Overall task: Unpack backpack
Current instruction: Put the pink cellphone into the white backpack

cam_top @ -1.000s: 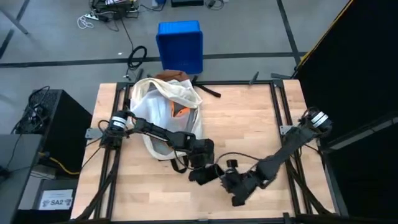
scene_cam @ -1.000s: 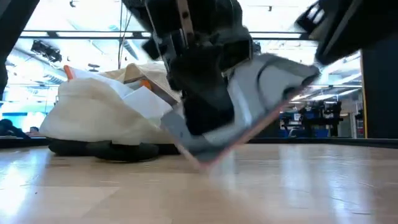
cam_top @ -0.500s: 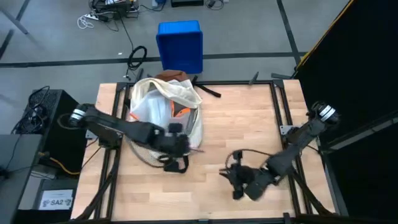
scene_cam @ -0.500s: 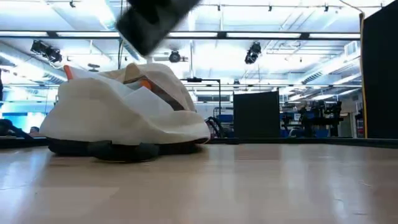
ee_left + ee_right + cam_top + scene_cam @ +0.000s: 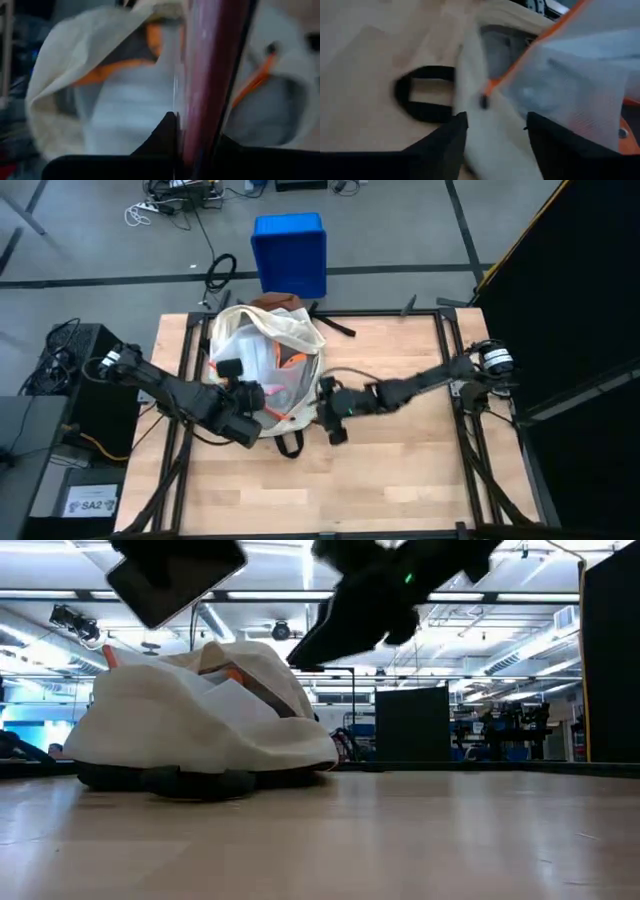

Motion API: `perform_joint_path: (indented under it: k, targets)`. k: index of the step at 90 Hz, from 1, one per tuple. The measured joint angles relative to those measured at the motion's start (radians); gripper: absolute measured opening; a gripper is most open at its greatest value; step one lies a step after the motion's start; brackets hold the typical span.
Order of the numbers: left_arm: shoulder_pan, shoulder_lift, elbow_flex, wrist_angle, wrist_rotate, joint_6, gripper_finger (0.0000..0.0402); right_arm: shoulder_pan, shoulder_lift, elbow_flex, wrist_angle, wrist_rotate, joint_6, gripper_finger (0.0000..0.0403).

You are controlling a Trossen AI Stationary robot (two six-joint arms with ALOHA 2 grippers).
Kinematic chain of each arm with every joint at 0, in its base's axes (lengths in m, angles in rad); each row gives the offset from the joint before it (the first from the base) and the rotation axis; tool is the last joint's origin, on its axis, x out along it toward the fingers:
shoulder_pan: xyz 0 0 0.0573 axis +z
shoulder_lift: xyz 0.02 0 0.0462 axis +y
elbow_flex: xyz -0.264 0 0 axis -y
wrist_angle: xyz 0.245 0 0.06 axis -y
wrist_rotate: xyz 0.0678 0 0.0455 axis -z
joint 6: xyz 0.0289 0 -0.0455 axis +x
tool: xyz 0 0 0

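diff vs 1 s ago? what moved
The right arm swung from the front right of the table to the backpack. The left gripper, clamping a thin dark-red flat item, moved over its left side. The right gripper, open, faces its open mouth. The backpack stayed put.

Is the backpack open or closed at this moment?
Open. In the high view the backpack lies with its cream flap spread apart, and a clear orange-edged pouch shows inside its mouth, seen also from the right wrist.
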Motion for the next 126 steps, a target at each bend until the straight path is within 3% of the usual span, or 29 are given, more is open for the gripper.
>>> perform_joint_path:
  k: [16,30,53,59,81,102,126]
  targets:
    - [0.031,-0.014,-0.078,0.001,-0.012,-0.008,0.0,-0.12,0.079,0.024,0.011,-0.167,-0.024,0.0225]
    - [0.076,-0.014,-0.147,0.003,-0.009,-0.006,0.0,-0.167,0.175,0.136,-0.065,-0.212,-0.082,0.0225]
    - [0.124,-0.015,-0.166,0.029,0.009,0.046,0.0,-0.197,0.306,0.351,-0.373,-0.307,-0.121,0.0201]
    - [0.132,-0.015,-0.166,0.037,0.016,0.05,0.0,-0.197,0.312,0.365,-0.457,-0.356,-0.122,0.0192]
    - [0.151,-0.015,-0.166,0.084,0.018,0.093,0.0,-0.196,0.341,0.37,-0.513,-0.506,-0.123,0.0138]
    - [0.154,-0.015,-0.165,0.167,0.036,0.158,0.0,-0.165,0.354,0.37,-0.513,-0.527,-0.124,0.0015]
    - [0.154,-0.014,-0.173,0.353,0.039,0.34,0.0,-0.066,0.301,0.366,-0.53,-0.386,-0.089,0.0]
